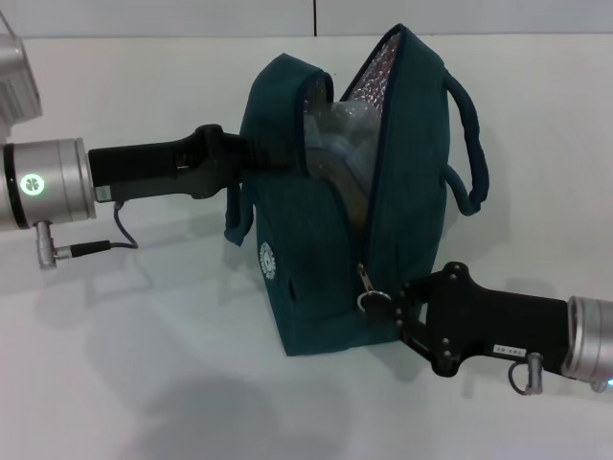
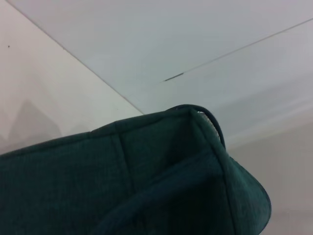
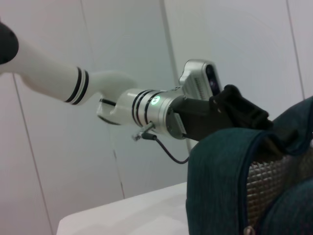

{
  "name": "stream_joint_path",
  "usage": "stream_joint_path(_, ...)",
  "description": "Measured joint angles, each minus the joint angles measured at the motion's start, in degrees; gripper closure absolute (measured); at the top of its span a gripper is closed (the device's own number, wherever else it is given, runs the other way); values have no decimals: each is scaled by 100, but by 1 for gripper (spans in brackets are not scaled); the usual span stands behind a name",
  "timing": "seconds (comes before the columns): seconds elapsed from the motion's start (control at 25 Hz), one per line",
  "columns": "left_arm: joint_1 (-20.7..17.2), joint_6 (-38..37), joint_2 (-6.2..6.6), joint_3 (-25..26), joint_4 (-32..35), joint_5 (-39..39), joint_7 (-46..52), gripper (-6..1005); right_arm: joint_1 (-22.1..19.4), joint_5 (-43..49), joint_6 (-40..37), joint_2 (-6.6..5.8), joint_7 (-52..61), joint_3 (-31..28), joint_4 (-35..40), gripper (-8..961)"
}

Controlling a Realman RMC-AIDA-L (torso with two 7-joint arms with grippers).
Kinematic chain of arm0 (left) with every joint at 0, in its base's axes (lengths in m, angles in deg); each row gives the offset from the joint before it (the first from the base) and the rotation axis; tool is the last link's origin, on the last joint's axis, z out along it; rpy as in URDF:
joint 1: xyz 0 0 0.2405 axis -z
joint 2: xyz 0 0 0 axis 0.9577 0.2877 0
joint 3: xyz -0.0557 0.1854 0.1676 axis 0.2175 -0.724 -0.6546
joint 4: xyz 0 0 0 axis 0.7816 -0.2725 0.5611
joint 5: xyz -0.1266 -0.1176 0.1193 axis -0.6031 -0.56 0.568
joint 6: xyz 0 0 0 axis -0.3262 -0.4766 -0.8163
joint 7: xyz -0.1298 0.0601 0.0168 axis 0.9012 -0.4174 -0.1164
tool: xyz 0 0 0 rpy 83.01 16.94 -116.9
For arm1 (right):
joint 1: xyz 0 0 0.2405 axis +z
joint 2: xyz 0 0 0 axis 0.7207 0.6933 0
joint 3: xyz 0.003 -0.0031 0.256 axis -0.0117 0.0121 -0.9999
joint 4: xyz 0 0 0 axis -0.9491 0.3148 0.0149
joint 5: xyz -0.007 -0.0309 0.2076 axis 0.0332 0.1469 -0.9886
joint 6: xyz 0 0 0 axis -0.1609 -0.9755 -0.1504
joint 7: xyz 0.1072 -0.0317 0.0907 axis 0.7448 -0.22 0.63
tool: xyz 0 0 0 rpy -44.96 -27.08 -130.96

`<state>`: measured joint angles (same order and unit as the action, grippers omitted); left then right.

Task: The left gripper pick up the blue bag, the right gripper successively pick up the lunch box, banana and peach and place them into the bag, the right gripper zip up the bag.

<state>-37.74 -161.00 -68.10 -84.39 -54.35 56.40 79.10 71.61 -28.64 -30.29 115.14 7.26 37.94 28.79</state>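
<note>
The blue bag (image 1: 326,268) stands mid-tabletop (image 1: 144,383), mouth open. The left gripper (image 1: 251,153) pinches its upper left edge to steady it. The right gripper (image 1: 388,309) pinches the ring zipper pull (image 1: 370,299) low down, ready to zip upward.

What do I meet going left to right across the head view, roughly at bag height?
Left arm's silver wrist → left pincer, gripping the bag's left side → blue bag, standing open at the top → zipper pull → right pincer at that pull → right arm's silver wrist.
</note>
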Motion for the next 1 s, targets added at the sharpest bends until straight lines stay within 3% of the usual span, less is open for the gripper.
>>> stream_joint_path(0.28, -40, 8, 6, 0, 0, -28, -35, 971, -228, -427, -357, -26, -35, -96, 14, 944)
stream_joint_path(1.0, -137, 27, -31, -3, 0, -50, -456, 963, -208, -1019, -841, 10, -415, -268, 51, 940)
